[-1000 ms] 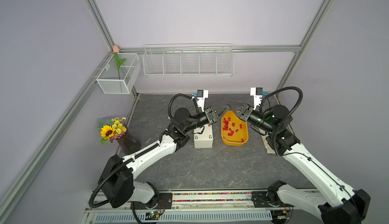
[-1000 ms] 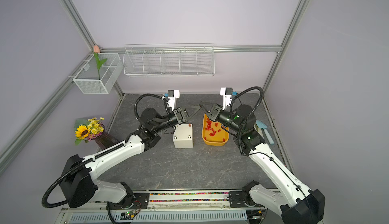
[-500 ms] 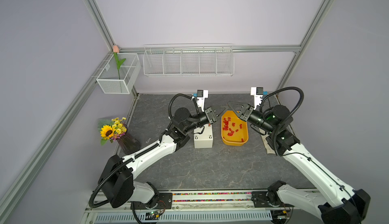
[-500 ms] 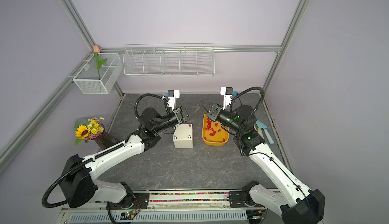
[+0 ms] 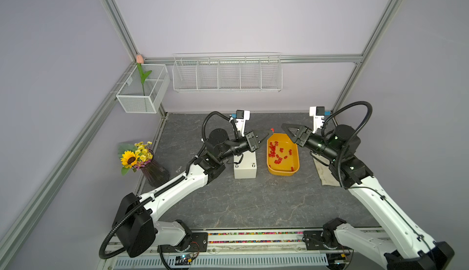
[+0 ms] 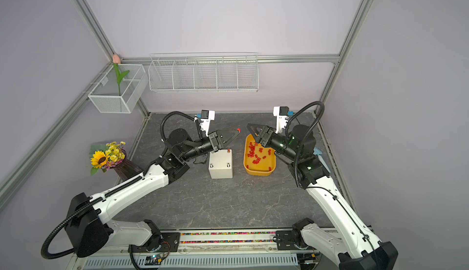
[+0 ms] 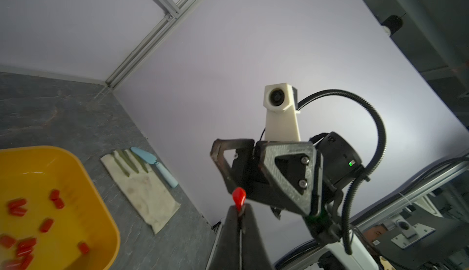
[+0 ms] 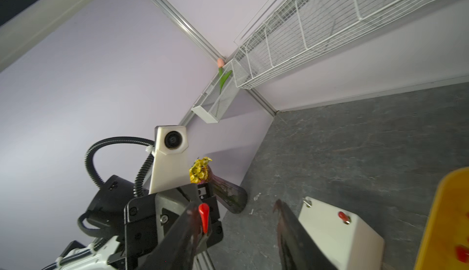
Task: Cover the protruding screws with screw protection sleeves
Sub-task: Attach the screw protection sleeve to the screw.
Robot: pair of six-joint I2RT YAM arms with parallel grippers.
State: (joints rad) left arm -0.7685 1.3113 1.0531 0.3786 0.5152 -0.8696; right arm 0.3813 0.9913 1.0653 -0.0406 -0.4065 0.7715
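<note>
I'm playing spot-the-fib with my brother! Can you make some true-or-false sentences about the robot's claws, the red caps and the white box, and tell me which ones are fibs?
1. The left claw is pinching a red sleeve. True.
2. The right claw is squeezing a sleeve too. False: its jaws stand apart with nothing between them.
3. Every screw on the white box wears a sleeve. False: only one sleeved screw shows, and the bare screws at the near corners have none.
4. The yellow tray holds loose red sleeves. True.
</note>
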